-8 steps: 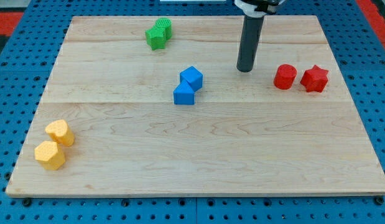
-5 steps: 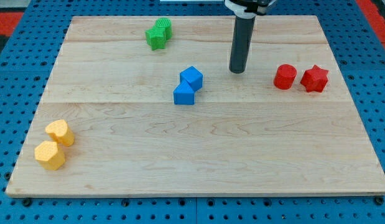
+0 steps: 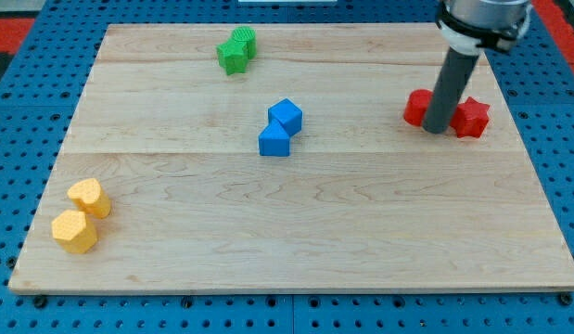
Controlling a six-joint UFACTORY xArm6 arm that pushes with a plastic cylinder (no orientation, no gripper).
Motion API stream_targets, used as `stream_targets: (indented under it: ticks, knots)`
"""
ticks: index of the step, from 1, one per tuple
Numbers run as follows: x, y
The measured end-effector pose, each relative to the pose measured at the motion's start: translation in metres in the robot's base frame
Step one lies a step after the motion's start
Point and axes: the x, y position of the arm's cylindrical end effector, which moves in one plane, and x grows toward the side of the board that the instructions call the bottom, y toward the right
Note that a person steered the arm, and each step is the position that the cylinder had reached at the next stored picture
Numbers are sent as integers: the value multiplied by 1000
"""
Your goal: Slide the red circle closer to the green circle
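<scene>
My tip [image 3: 437,129] is being held between the red circle [image 3: 414,108] and red star [image 3: 474,118], partly covering the circle. No pincer is being shown. The green blocks [image 3: 236,50] are being kept right together, at the bench [image 3: 296,223] top.

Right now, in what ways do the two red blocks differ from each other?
The red circle is round, while the red star has points. The red circle lies toward the view's left of my tip; the red star lies toward its right. The rod hides part of the red circle's right side, while the red star shows almost whole. Both are the same red and lie on the wooden board.
</scene>
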Motion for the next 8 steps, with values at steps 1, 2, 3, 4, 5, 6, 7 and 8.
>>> stream_targets:
  ticks: [1,2,3,4,5,6,7,8]
  knots:
    - [-29,-13]
    - [-49,-12]
    - [-75,-12]
    - [-96,0]
    - [-120,-55]
    - [-132,-132]
    - [-164,-149]
    - [-195,-180]
